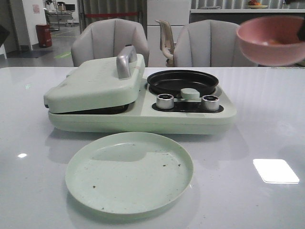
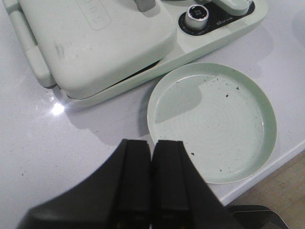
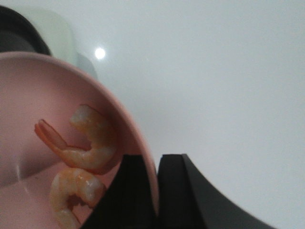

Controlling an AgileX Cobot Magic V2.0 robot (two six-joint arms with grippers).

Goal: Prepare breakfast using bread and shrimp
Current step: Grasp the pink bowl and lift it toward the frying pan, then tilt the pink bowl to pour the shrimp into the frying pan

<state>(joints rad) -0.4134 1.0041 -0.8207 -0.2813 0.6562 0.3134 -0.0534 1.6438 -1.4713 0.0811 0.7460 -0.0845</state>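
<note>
Pink is what fills my right wrist feed: the pink bowl (image 3: 43, 133) sits with its rim pinched between the black fingers (image 3: 131, 191) of the right gripper (image 3: 156, 191), one finger inside the wall and one outside, the gap between them barely wider than the rim itself. In the front view that bowl hangs in the air at the upper right, well above the white table (image 1: 267, 119) and off to the right of the black pan (image 1: 182, 82) on the pale green cooker (image 1: 143, 112).

Two shrimp (image 3: 83, 143) lie in the bowl (I count two, one above the other in this feed). The nearer-to-rim one is curled in a C, its fanned orange tail pointing away from the bowl wall and its thick pale end turned up toward the rim; its long axis runs roughly across the bowl floor. The second shrimp (image 3: 74, 193) curls beneath it, partly cut off at the frame edge.

My left gripper (image 2: 151, 176) has its two black fingers nearly closed with a small gap between them, hovering over the table just beside the green plate (image 2: 212, 121). That plate carries only dark crumbs. The cooker's hinged lid (image 1: 95, 86) on its left half is down, so I see no bread.
</note>
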